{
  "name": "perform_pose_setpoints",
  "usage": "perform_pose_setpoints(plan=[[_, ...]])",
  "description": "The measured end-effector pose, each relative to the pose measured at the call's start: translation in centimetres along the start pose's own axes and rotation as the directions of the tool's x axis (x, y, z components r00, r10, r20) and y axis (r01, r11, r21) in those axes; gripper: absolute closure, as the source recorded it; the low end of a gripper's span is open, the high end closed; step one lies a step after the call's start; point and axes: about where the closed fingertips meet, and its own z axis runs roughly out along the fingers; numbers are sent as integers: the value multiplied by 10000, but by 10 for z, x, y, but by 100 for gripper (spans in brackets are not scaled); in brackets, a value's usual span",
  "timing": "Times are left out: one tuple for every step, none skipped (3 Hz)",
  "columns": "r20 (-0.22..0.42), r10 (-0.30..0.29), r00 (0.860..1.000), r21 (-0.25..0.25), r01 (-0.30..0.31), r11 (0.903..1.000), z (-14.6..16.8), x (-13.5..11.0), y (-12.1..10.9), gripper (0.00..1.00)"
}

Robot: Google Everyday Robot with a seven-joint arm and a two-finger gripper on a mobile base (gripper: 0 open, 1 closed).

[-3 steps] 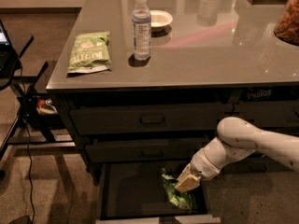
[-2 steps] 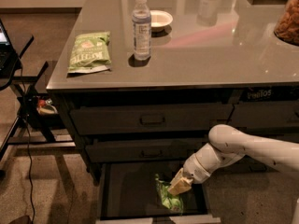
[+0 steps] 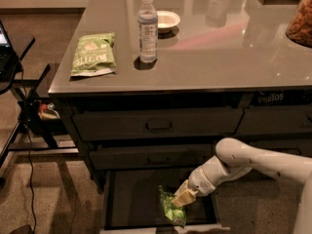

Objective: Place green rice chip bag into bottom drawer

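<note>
The bottom drawer stands pulled open below two shut drawers, with a dark flat interior and a pale front rim. The green rice chip bag is bright green and crinkly and sits low inside the drawer near its front right. My gripper comes in from the right on a white arm and is shut on the bag's top edge, down inside the drawer opening.
A duller olive-green bag, a water bottle and a small white bowl sit on the grey counter. A jar of snacks stands at the right edge. A black stand with cables is at the left.
My gripper has moved left and down with the bag, bringing it lower into the open bottom drawer. Nothing on the counter has moved.
</note>
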Motion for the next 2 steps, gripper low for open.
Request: perform_pose_setpoints(plan=[[828,257,9962,-298,-233,9993,22,10,-27,100],[1246,523,9908,-537,-459,9975,39,16,-53,100]])
